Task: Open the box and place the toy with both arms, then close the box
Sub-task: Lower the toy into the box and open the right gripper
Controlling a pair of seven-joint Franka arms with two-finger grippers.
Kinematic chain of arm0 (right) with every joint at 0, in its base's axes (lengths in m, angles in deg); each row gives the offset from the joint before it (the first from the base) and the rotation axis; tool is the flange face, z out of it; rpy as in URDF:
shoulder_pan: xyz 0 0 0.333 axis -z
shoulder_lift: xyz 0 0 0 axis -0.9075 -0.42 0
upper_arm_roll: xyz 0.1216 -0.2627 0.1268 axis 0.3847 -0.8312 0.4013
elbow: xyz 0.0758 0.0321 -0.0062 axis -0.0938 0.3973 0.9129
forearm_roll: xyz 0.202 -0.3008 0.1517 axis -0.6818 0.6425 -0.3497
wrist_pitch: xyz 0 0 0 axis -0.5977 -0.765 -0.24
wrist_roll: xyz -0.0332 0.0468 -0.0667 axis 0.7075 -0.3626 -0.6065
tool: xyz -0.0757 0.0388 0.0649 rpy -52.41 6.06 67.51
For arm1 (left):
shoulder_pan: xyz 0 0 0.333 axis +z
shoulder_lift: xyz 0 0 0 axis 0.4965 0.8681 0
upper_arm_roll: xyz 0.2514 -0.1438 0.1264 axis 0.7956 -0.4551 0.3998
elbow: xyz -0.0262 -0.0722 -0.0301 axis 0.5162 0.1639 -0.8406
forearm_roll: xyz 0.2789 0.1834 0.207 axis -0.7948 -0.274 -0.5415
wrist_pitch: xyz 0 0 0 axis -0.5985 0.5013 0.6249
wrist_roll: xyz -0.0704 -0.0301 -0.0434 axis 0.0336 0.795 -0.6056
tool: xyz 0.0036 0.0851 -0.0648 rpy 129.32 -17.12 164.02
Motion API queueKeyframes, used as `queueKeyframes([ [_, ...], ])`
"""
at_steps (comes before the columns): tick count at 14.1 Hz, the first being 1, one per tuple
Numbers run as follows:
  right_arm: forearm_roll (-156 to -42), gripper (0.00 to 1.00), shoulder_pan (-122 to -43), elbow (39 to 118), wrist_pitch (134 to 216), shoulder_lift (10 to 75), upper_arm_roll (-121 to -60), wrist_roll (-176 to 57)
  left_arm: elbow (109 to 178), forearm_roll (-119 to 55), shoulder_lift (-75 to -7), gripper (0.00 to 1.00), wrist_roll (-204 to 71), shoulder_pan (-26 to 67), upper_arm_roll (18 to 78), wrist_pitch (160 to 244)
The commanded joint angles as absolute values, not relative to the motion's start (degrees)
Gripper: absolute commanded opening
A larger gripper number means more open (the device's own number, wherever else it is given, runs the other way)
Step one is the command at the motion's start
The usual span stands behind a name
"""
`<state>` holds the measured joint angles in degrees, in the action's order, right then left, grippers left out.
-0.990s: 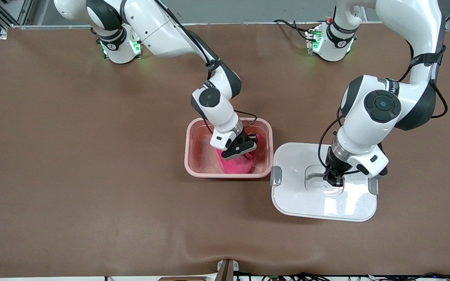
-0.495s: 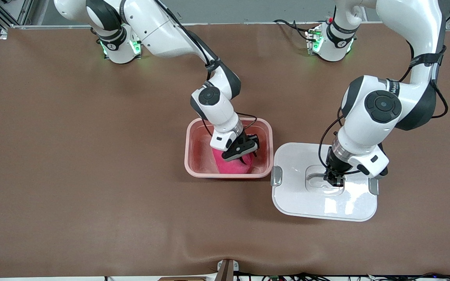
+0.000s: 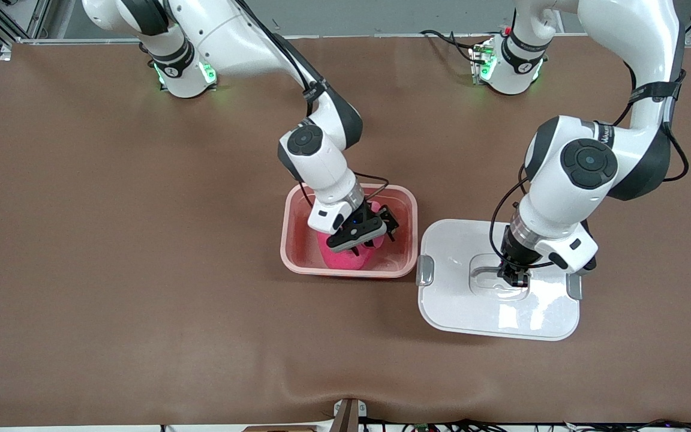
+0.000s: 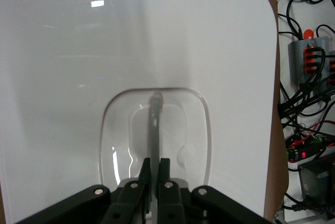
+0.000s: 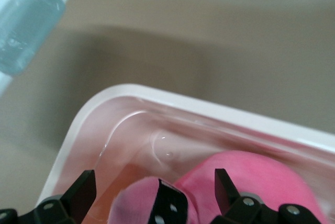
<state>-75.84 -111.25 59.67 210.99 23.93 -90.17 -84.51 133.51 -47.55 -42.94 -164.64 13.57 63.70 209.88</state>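
Observation:
The box's pink base [image 3: 290, 231] stands open mid-table, with the bright pink toy [image 3: 338, 259] lying inside against its wall nearer the front camera. Just above the toy hangs my right gripper [image 3: 375, 235], open. In the right wrist view its fingers [image 5: 84, 187] stand wide apart, with the toy [image 5: 251, 177] below them inside the box rim [image 5: 172, 98]. The white lid [image 3: 453, 300] is held in the air beside the box, toward the left arm's end. My left gripper [image 3: 513, 277] is shut on the lid's handle [image 4: 155, 124] in its recessed centre; the jaws [image 4: 155, 166] pinch it.
Brown mat [image 3: 141, 300] covers the table, with a crease near its front edge. A grey clip [image 3: 424, 270] on the lid faces the box. Cables and electronics [image 4: 309, 62] sit past the table edge by the lid.
My right gripper has opened and let go of the toy, and has shifted slightly toward the right arm's end. The toy now rests lower in the box. The left arm has not moved.

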Motion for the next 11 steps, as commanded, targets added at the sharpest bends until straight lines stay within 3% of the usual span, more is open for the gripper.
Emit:
queueKeyframes([
  [1, -74.4, 1.00, -108.2, 62.5, 203.6, 31.3, -89.4, -82.9, 136.1, -47.8, -45.7, 0.00, -163.6, 14.3, 63.2, 210.6],
  [6, -74.4, 1.00, -104.4, 62.7, 187.2, 37.2, -89.4, -74.8, 135.7, -44.2, -46.3, 0.00, -163.6, 14.1, 62.2, 210.6],
  [11, -74.3, 1.00, -93.4, 64.8, 177.3, 43.0, -89.4, -72.7, 134.2, -42.9, -45.9, 0.00, -164.7, 12.4, 61.5, 210.6],
])
